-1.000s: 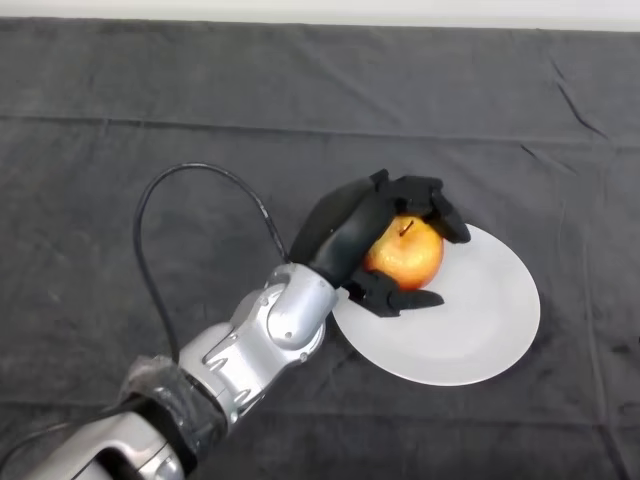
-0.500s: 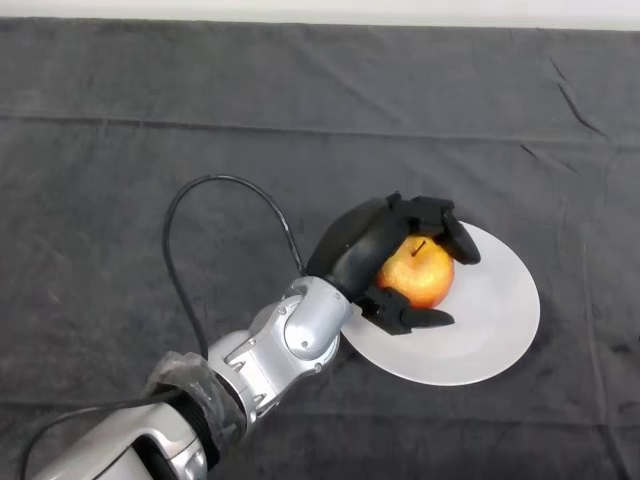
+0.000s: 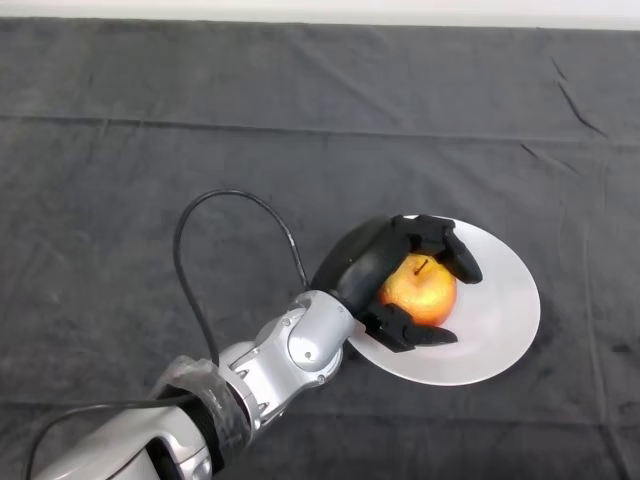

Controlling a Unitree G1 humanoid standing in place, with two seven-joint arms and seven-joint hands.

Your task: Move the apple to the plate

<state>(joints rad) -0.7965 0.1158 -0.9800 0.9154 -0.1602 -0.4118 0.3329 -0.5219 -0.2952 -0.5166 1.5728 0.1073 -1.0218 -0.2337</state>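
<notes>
- Worktop (image 3: 150, 130) under dark cloth; bare apart from the task's things
- Plate (image 3: 500, 300), white, toward 4 o'clock of the view's centre
- Robot hand (image 3: 365, 270) curled round the fruit; grip not yet released
- Apple (image 3: 420, 290) over the plate's 9 o'clock part; likely only letting go left

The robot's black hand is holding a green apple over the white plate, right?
Almost. The apple isn't green: the head view shows it red and orange-yellow, with a little stem on top. The rest is right: the black left hand is curled round it, over the white plate.
</notes>
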